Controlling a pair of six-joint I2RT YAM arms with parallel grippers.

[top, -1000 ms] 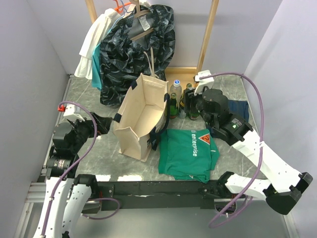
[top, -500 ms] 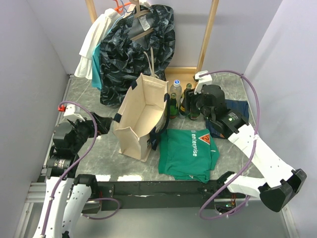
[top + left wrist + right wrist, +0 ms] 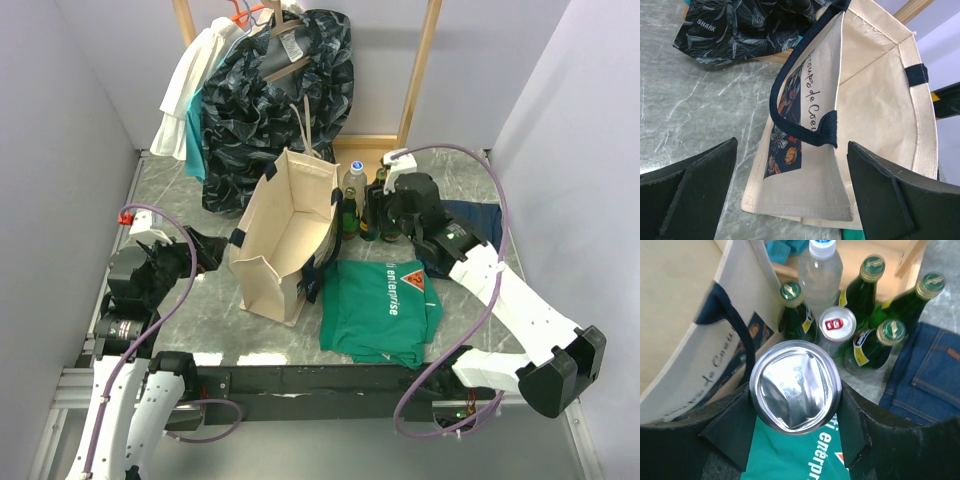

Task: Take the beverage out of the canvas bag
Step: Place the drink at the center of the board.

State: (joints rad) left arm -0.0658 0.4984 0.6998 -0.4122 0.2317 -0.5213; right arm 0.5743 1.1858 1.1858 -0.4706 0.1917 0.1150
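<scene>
By counter's [image 3: 215, 310] far edge: four green bottles [image 3: 867, 285], one clear bottle [image 3: 820, 277], one red-tabbed can [image 3: 836, 326]. Clamped in right pincer [image 3: 795, 390]: one shiny silver can [image 3: 795, 377]. Left pincer [image 3: 792, 147] spread apart.

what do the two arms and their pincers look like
The left arm and right arm have white shells on the long links and black housings at the joints and wrists. A pale purple cable loops loosely along each. The left pincer and right pincer have matte black, wedge-shaped fingers.
</scene>
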